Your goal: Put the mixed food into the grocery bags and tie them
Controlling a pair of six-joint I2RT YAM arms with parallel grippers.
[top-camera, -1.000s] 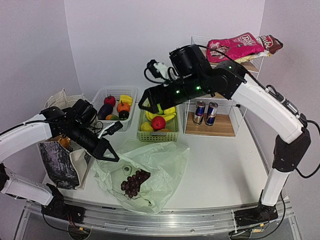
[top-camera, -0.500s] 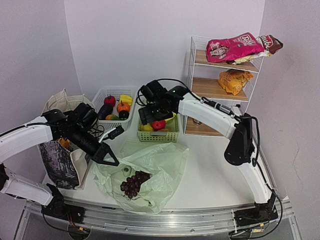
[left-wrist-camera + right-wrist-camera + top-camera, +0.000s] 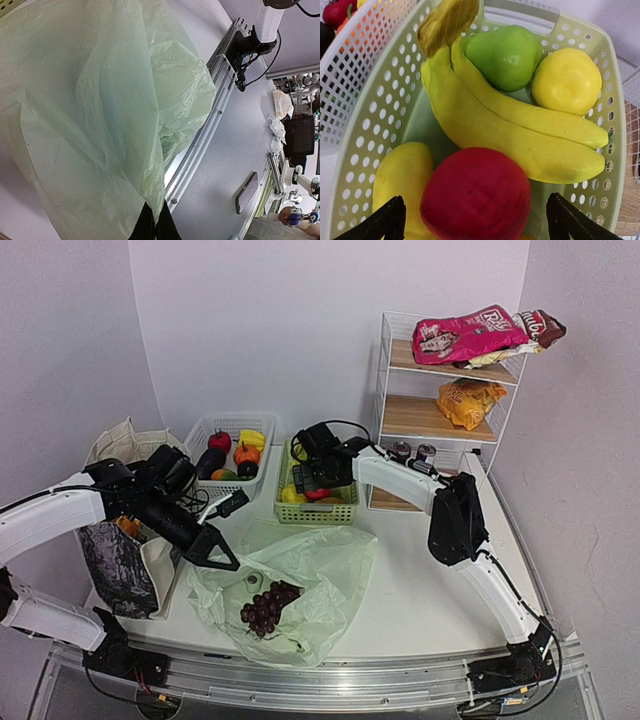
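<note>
Apple (image 3: 476,195): red, in the green basket (image 3: 615,105), resting against the bananas (image 3: 520,130). A pear (image 3: 507,55) and a lemon (image 3: 567,80) lie behind. Not yet touched.

Right hand (image 3: 477,222): a second ago it was high over the baskets with the arm reaching in from the shelf side. Now the arm is folded down and the hand sits low in the green basket (image 3: 318,510). Its fingers spread a little wider on the way down. They stand one on each side of the apple with no contact seen. Released, carrying nothing.

Left hand (image 3: 215,552): no change over the second. Clenched on the edge of the plastic bag (image 3: 100,125); in the wrist view the film runs straight into the closed fingertips.

Plastic bag (image 3: 310,570): lies on the desk (image 3: 430,570) just in front of the green basket, in the same place as before. Grapes (image 3: 268,607) already inside.

Tote (image 3: 120,560): upright at the left edge of the desk, behind the left arm.

Reading: the reach looks done and the apple pick comes next. The hand probably needs to sink a little, then close. The apple is round and smooth, so it may roll toward the bananas. Cans (image 3: 413,451) and an orange packet (image 3: 468,400) still sit on the shelf (image 3: 440,415), and neither bag is tied. Much remains.
</note>
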